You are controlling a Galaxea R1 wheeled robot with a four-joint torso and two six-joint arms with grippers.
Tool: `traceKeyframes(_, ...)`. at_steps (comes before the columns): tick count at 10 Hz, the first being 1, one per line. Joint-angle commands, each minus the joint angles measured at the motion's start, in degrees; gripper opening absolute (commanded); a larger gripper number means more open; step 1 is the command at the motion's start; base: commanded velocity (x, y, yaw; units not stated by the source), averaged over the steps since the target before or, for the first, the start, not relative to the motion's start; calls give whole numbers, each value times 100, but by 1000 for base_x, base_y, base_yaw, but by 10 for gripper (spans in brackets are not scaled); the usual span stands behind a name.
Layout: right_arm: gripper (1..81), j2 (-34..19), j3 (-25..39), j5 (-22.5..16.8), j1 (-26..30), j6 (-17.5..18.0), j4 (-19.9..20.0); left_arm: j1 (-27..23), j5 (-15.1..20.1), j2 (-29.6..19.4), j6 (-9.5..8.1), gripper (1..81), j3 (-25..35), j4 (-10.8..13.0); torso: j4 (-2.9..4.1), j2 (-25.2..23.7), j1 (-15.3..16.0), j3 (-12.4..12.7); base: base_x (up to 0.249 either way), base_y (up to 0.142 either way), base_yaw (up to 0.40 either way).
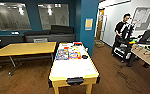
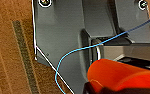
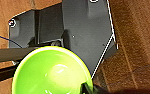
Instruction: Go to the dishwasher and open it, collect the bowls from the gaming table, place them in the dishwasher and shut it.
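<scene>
The gaming table (image 1: 73, 67) stands straight ahead at twelve o'clock in the head view, white-topped with a yellowish edge, its legs cut off at the frame's lower border. Colourful board-game sheets (image 1: 68, 54) lie across its middle, a small dark object (image 1: 84, 57) sits at their right, and something red (image 1: 77, 43) rests at the far end, too blurred to name. A plain yellow wooden table (image 1: 23, 48) stands at ten o'clock with a dark sofa (image 1: 49, 35) behind it. A blue pillar (image 1: 88, 25) rises past the table's far right corner. At two o'clock a person (image 1: 121, 31) stands with a control rig beside the table-football table (image 1: 147, 53), which runs off the right edge.

The right wrist view shows a lime green bowl (image 3: 52, 72) large over the wooden floor (image 3: 138, 50), a dark finger (image 3: 87, 88) against its rim; the grip itself is cut off. The left wrist view shows an orange-red object (image 2: 121, 75), partly cropped, with a dark part overlapping its lower edge; I cannot tell how those fingers stand. A thin blue cable (image 2: 73, 53) loops across the robot's dark plate
</scene>
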Motion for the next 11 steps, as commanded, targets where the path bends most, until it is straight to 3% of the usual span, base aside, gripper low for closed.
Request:
traceKeyframes(1, 10, -113, 17, -312, 202, 32, 29, -262, 388, -22, -125, 10, -8, -43, 0, 0, 0, 0, 0, 0, -389)
traceKeyframes(3, 10, -122, -18, -260, 184, 58, 38, -271, 397, -57, -494, 10, -16, -34, 0, 0, 0, 0, 0, 0, -389)
traceKeyframes(11, 10, -78, -35, -260, 167, 49, 12, -271, 397, -31, -468, 10, -25, -16, 0, 0, 0, 0, 0, 0, -389)
